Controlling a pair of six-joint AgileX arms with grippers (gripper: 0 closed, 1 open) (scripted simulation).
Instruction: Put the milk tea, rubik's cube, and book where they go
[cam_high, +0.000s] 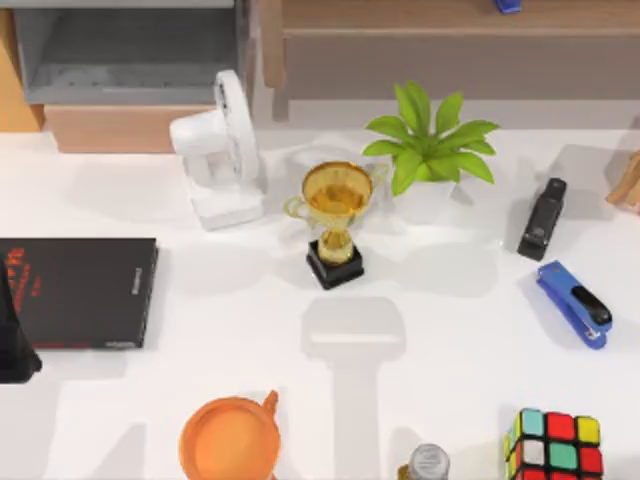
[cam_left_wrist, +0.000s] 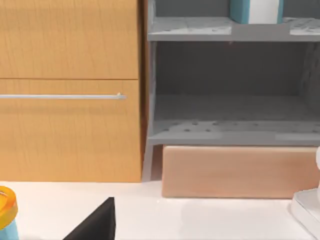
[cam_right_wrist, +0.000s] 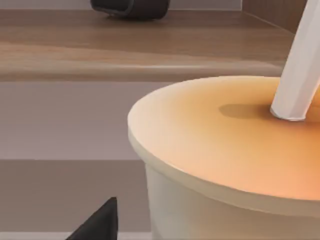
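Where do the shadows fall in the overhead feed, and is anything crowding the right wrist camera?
Top view: a soft grey arm-shaped shadow lies on the white table below the gold trophy; fainter shadows sit beside the plant and black stapler. Right wrist view: the milk tea lid and white straw loom very close.

Setting: an office or study desk, rendered in simulation. Evidence: a white table (cam_high: 450, 330) carrying two staplers, one black (cam_high: 542, 218) and one blue (cam_high: 574, 303), a desk fan (cam_high: 220, 150), a gold trophy (cam_high: 335, 222), a potted plant (cam_high: 428, 150) and a thin black book (cam_high: 80, 292). Behind it stand a grey shelf unit (cam_left_wrist: 230, 100) and a wooden drawer cabinet (cam_left_wrist: 70, 90).
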